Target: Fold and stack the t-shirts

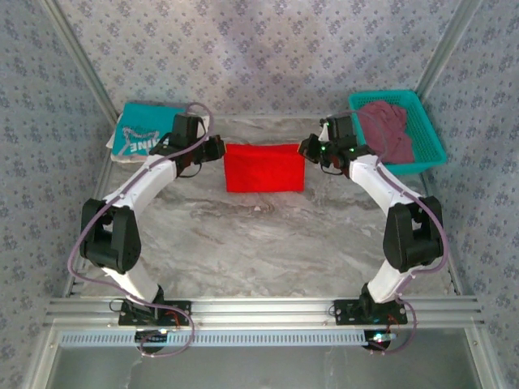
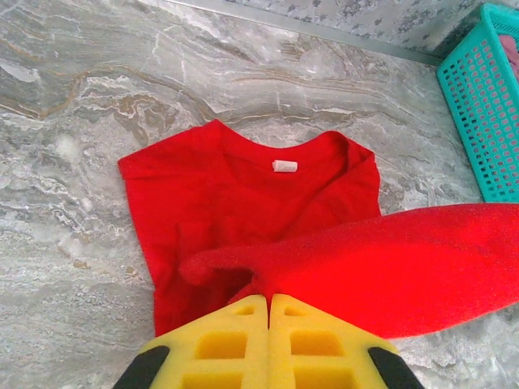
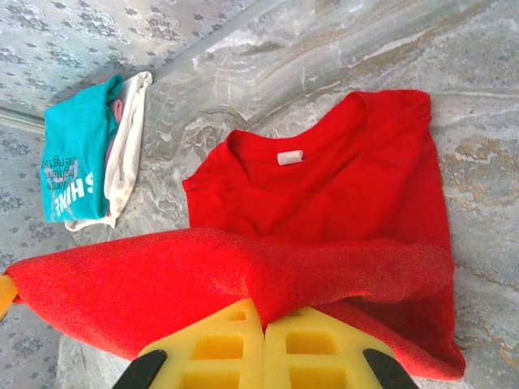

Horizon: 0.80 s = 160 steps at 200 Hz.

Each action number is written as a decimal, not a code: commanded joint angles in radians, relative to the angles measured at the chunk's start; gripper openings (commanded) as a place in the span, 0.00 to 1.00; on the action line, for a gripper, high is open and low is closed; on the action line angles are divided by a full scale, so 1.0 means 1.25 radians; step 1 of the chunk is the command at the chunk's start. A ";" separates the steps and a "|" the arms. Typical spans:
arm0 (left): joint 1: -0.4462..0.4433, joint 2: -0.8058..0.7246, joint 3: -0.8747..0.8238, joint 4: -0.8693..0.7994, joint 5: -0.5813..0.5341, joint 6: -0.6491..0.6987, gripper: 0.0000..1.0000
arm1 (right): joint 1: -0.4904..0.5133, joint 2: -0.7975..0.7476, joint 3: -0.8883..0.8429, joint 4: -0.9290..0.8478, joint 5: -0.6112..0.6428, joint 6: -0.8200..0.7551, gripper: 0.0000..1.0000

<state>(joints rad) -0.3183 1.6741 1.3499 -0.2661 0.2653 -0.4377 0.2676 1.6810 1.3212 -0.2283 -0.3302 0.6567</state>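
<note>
The bright red t-shirt [image 1: 265,168] lies partly folded at the middle back of the table, stretched between both grippers. My left gripper [image 1: 217,150] is shut on its left edge; in the left wrist view the yellow fingertips [image 2: 269,298] pinch a raised fold below the shirt's collar part [image 2: 243,194]. My right gripper [image 1: 308,148] is shut on the right edge, the fold draped over its fingertips [image 3: 264,304] with the red shirt [image 3: 324,186] flat beyond. The teal "SHINE" shirt [image 1: 144,134] lies folded on the white one [image 3: 130,138] at back left. The maroon shirt [image 1: 388,130] sits crumpled in a basket.
A teal plastic basket [image 1: 430,150] stands at the back right, its mesh wall [image 2: 486,121] close to the red shirt's right side. Patterned walls with metal rails close in the back and sides. Bare marble tabletop [image 1: 268,243] stretches in front of the red shirt.
</note>
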 commanded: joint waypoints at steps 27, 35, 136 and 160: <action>0.023 0.083 0.081 0.034 -0.005 0.019 0.00 | -0.008 0.074 0.102 -0.012 0.003 -0.015 0.00; 0.023 0.106 0.100 0.034 -0.003 0.030 0.00 | -0.009 0.089 0.108 -0.007 0.002 -0.016 0.00; 0.050 0.448 0.497 -0.108 -0.119 0.074 0.36 | -0.058 0.387 0.398 -0.052 -0.010 -0.016 0.43; 0.063 0.482 0.607 -0.173 -0.176 0.061 0.39 | -0.071 0.430 0.516 -0.108 -0.038 -0.015 0.47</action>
<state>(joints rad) -0.2680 2.2639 1.9881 -0.3866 0.1444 -0.3660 0.1986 2.1918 1.8484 -0.2825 -0.3393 0.6453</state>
